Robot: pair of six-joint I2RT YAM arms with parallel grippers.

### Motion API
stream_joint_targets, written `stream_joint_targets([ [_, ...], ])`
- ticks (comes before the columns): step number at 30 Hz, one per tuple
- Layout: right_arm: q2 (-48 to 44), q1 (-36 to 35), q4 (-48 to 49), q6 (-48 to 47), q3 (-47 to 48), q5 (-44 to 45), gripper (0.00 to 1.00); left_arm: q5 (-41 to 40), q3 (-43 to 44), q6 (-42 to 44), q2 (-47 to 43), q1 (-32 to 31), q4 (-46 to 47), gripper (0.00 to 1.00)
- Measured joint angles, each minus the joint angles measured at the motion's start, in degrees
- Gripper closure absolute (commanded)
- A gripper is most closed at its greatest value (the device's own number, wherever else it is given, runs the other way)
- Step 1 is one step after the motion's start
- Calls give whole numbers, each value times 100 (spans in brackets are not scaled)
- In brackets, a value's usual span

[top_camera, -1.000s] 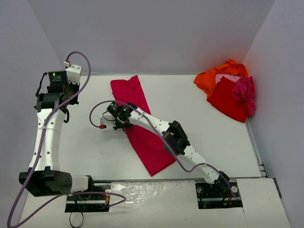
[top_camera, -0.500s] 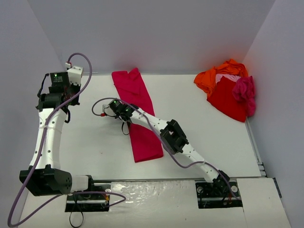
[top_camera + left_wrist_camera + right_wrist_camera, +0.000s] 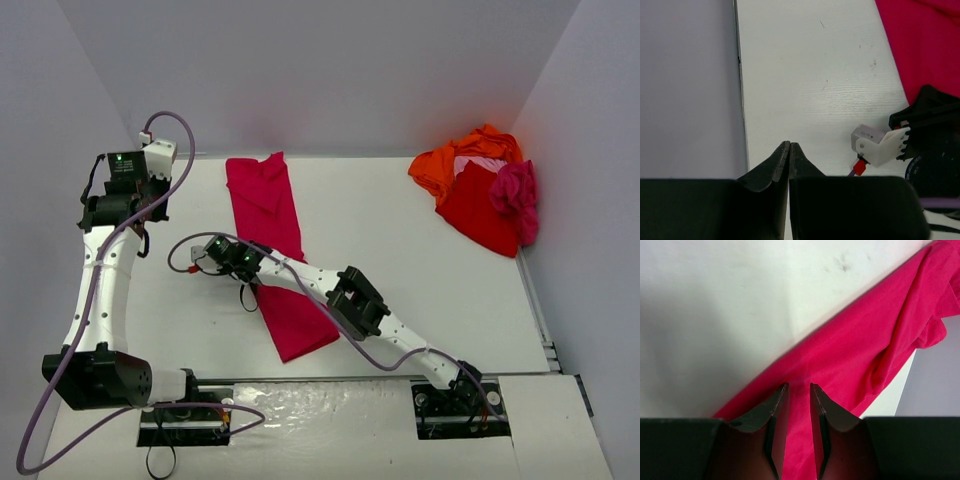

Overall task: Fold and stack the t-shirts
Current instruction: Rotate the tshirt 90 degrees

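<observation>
A crimson pink-red t-shirt [image 3: 268,200] [image 3: 865,340] [image 3: 920,45], folded into a long strip, runs from the table's back edge down toward the front. My right gripper [image 3: 245,268] [image 3: 798,387] hovers low over the strip's left edge. It is open by a narrow gap, with flat cloth showing between its fingers. My left gripper [image 3: 138,232] [image 3: 789,145] is shut on nothing, over bare table near the left wall. In the back right corner lies a heap of t-shirts: orange [image 3: 440,165], red [image 3: 480,215], magenta [image 3: 515,195] and pale pink [image 3: 480,165].
Grey walls close in the white table [image 3: 420,270] on the left, back and right. The right arm's white wrist camera [image 3: 875,145] and purple cable [image 3: 185,255] sit left of the strip. Both arm bases stand at the near edge.
My right arm has swung left, and the strip's near end went left with it, so the shirt lies more upright. The right jaws have parted slightly. The left arm barely moved.
</observation>
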State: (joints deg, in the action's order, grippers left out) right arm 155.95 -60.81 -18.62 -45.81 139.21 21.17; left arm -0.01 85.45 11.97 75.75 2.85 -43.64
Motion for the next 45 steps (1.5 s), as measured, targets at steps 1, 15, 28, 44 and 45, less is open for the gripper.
stream_joint_targets([
  [1, -18, -80, -4, 20, -24, -1, 78, 0, 0, 0, 0, 0, 0, 100],
  [15, -33, -207, 1612, -479, -277, 1492, 66, 111, -114, 32, 43, 0, 23, 100],
  [28, -2964, 1438, 1812, -66, -2769, 1901, 100, 279, 2020, 150, 3125, -166, -165, 100],
  [44, -5526, 1323, -1258, 1296, -4932, -1899, 100, 88, 3948, 611, 5934, -1220, -930, 100],
  [45, -5525, 1327, -1434, 1298, -4996, -2181, 100, 70, 4099, 621, 6025, -1217, -996, 100],
])
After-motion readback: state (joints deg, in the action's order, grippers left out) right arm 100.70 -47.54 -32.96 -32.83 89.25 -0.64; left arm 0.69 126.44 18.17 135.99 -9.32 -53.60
